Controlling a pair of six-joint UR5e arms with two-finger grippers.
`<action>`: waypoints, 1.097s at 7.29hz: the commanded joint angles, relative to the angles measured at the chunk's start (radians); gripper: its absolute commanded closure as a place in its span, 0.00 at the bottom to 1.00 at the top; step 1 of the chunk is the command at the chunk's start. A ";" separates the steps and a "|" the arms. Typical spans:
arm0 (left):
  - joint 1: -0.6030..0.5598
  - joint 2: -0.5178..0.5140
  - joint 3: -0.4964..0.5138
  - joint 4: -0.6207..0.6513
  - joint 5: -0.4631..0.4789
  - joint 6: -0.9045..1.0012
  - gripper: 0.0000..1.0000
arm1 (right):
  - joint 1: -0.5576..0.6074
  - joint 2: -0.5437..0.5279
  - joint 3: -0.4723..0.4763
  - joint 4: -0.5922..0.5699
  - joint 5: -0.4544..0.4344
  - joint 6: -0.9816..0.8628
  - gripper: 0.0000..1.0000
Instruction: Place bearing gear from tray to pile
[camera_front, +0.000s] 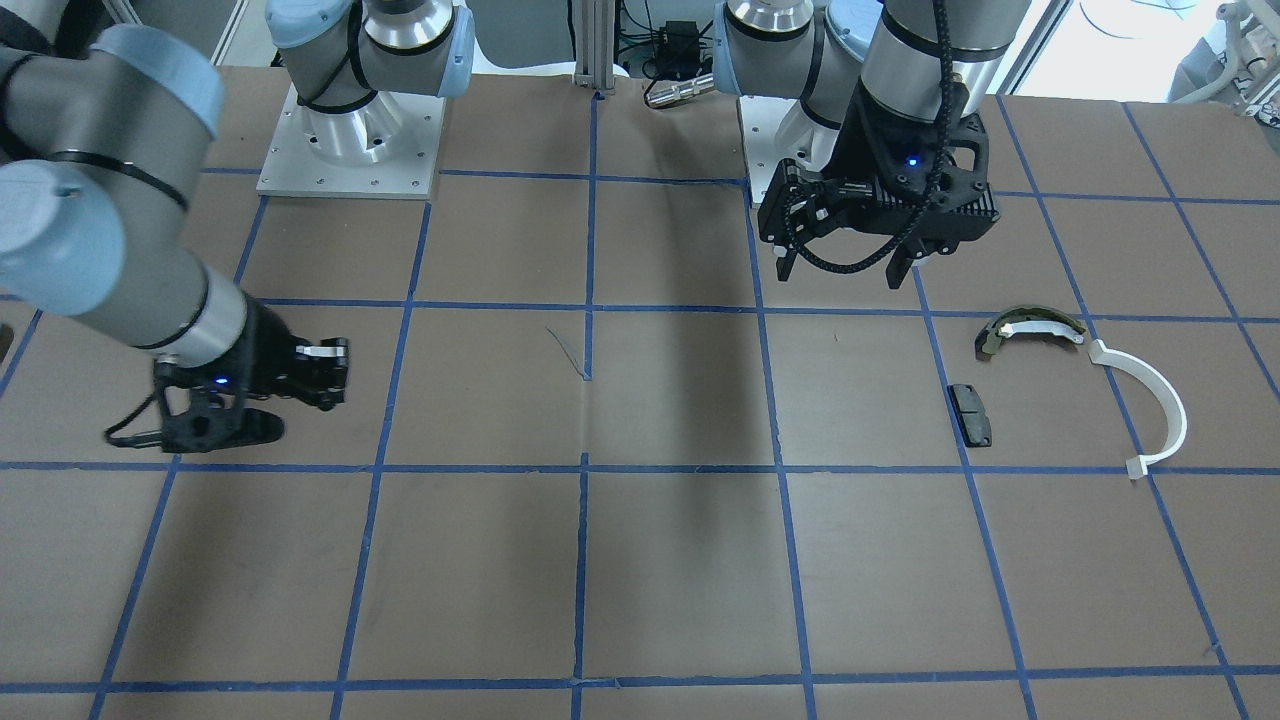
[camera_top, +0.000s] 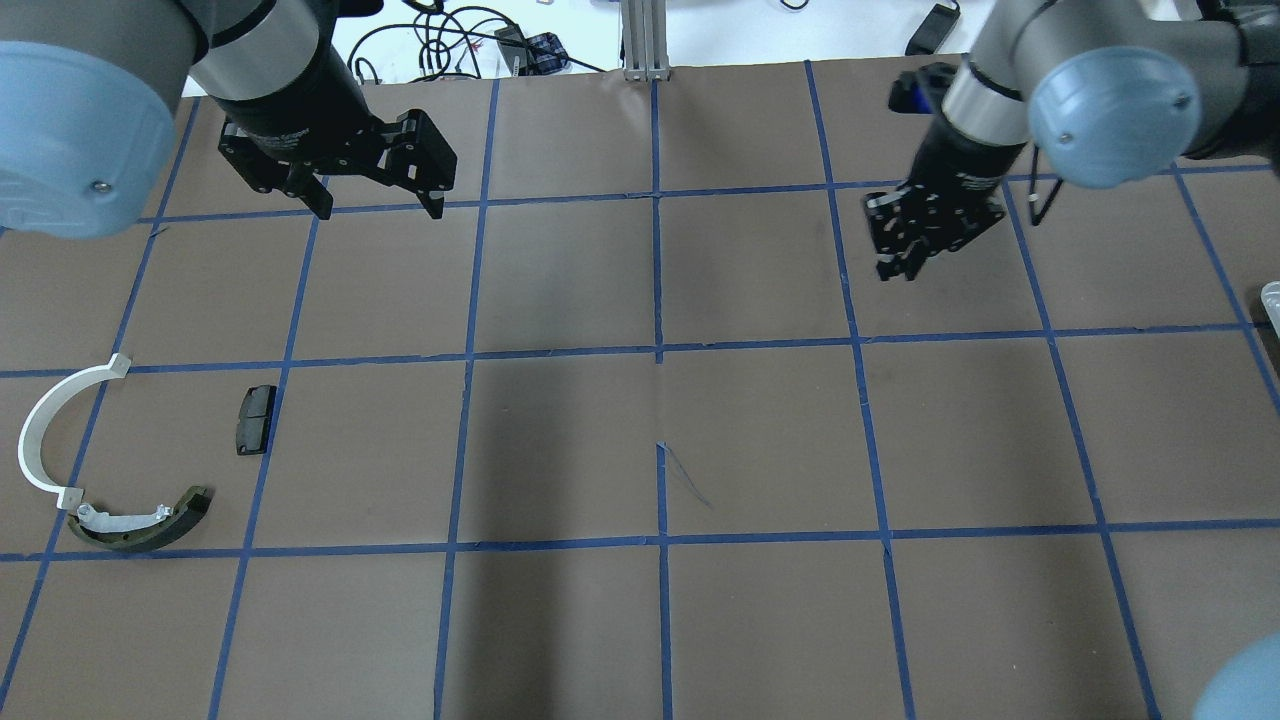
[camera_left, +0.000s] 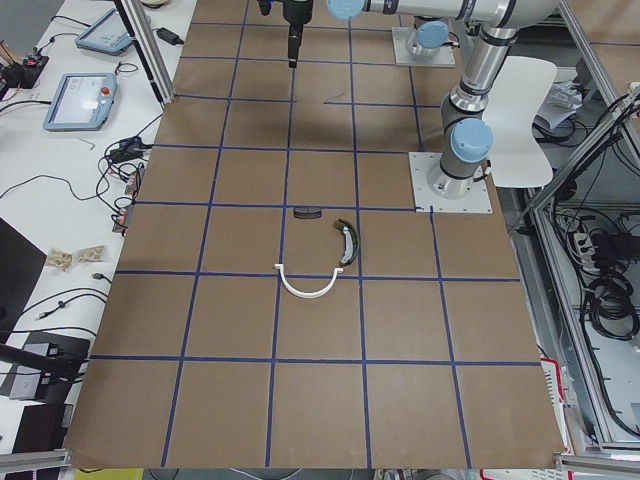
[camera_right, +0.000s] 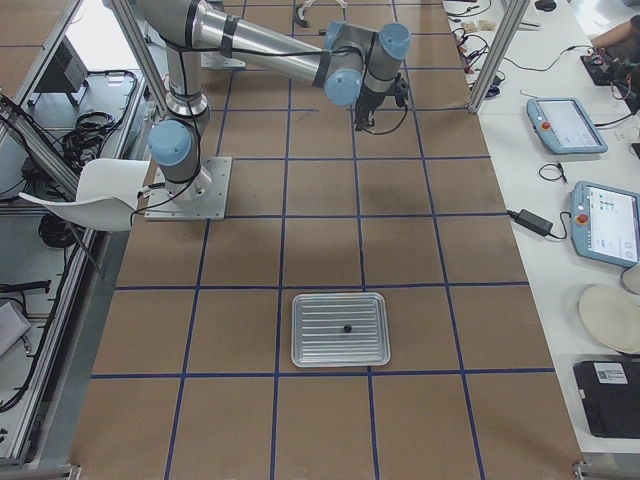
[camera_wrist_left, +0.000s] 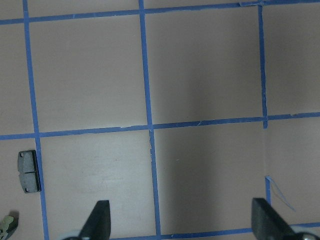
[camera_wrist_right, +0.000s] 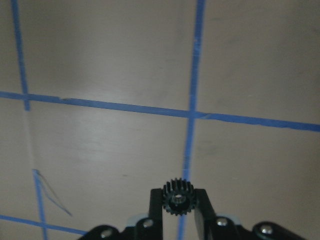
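My right gripper (camera_wrist_right: 176, 220) is shut on a small black toothed gear (camera_wrist_right: 176, 196) and holds it above the brown table; it also shows in the overhead view (camera_top: 895, 268) and the front view (camera_front: 335, 375). The pile lies on my left side: a white half-ring strip (camera_top: 40, 430), an olive-and-white curved shoe (camera_top: 140, 525) and a flat black pad (camera_top: 255, 420), also in the front view (camera_front: 971, 413). My left gripper (camera_top: 380, 212) is open and empty, hovering beyond the pile. The metal tray (camera_right: 300, 340) shows whole only in the right side view, with a small dark part (camera_right: 347, 328) in it.
The table is brown paper with a blue tape grid (camera_top: 657, 350). The two arm bases (camera_front: 350, 150) stand at the robot's edge. Tablets and cables (camera_right: 570, 125) lie on the white bench beside the table.
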 joint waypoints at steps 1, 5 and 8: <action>0.000 0.000 0.000 -0.002 0.000 0.000 0.00 | 0.228 0.047 0.028 -0.145 0.071 0.351 1.00; 0.000 0.000 0.000 -0.002 0.000 0.000 0.00 | 0.443 0.158 0.180 -0.477 0.073 0.608 1.00; -0.007 0.001 -0.017 -0.002 -0.003 0.000 0.00 | 0.445 0.152 0.186 -0.494 0.056 0.593 0.00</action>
